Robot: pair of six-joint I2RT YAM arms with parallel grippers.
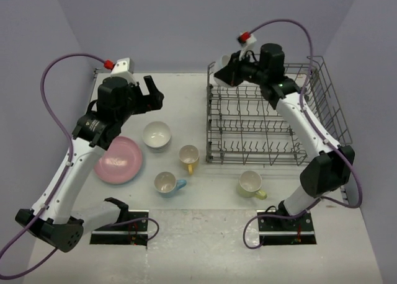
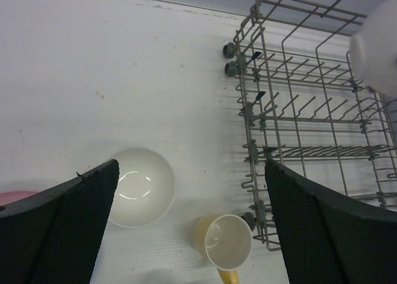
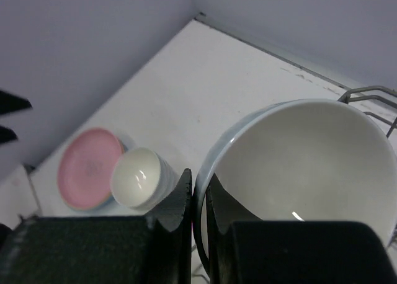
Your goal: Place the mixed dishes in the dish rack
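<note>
My right gripper (image 1: 228, 73) (image 3: 200, 178) is shut on the rim of a white bowl (image 3: 310, 160), held above the far left corner of the grey wire dish rack (image 1: 273, 119) (image 2: 310, 110). My left gripper (image 1: 151, 97) (image 2: 191, 166) is open and empty, above the table just behind another white bowl (image 1: 156, 135) (image 2: 139, 186). On the table lie a pink plate (image 1: 118, 160) (image 3: 90, 168), a yellow mug (image 1: 189, 156) (image 2: 226, 244), a light blue mug (image 1: 167, 183) and a pale yellow-green mug (image 1: 250, 183). The rack's tines hold no dishes.
Grey walls close the table at the back and both sides. Two black base plates (image 1: 121, 231) sit at the near edge. Purple cables loop off both arms. The rack's raised wire side (image 1: 332, 104) stands at the right.
</note>
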